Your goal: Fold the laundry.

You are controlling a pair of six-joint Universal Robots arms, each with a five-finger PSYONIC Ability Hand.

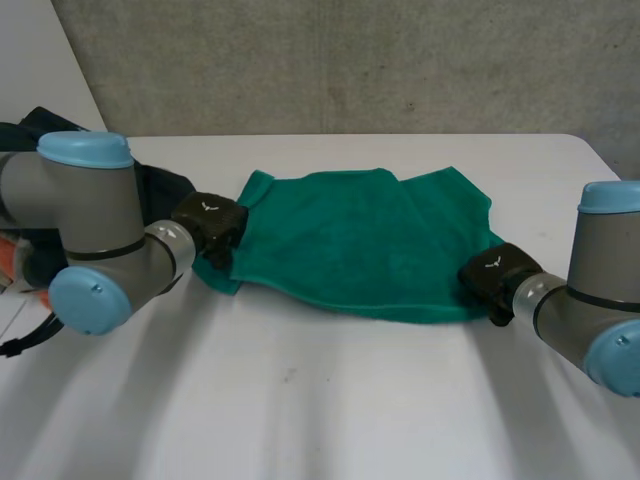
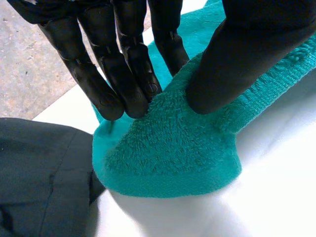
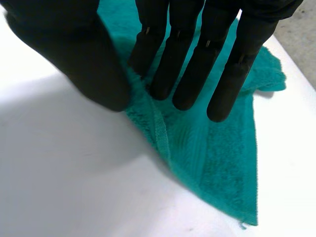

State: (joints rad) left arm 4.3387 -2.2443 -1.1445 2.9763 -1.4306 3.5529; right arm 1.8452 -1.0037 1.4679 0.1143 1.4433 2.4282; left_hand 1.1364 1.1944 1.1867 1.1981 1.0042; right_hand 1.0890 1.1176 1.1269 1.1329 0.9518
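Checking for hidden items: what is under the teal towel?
White table surrounds the teal towel; what lies beneath is covered. The left hand and right hand each pinch a near corner; a dark garment lies beside the left one.

We are counting one teal towel (image 1: 370, 240), one dark garment (image 1: 165, 188), one white table (image 1: 300, 400) and two black hands: the left hand (image 1: 210, 225) and the right hand (image 1: 493, 272).
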